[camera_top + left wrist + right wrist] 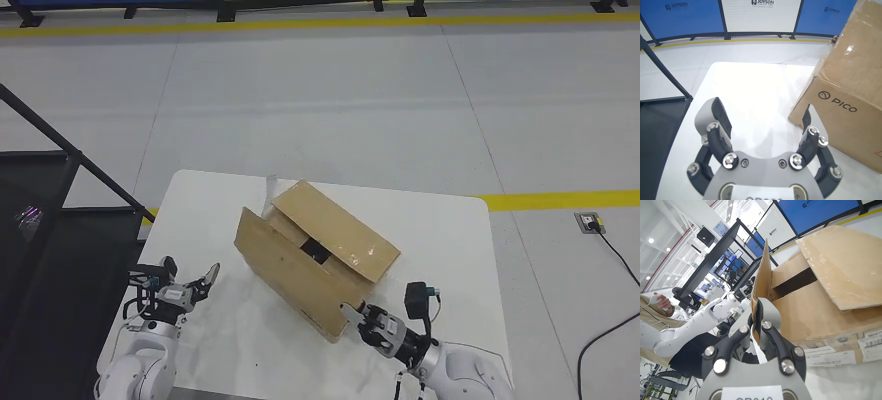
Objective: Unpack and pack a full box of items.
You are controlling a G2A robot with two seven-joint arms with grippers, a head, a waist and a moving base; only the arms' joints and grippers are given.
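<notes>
Brown cardboard box [310, 265]: stiff; weight unclear, interior dark; take by flap [762, 272]
Right gripper [757, 308]: fingers clamp that flap
Left gripper [762, 106]: fingers spread, empty

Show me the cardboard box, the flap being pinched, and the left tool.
cardboard box [285, 268], top view, on its long side wall.
flap [763, 275], right wrist view, on its face above the pinch.
left tool [762, 103], left wrist view, midway between its open fingertips.
</notes>
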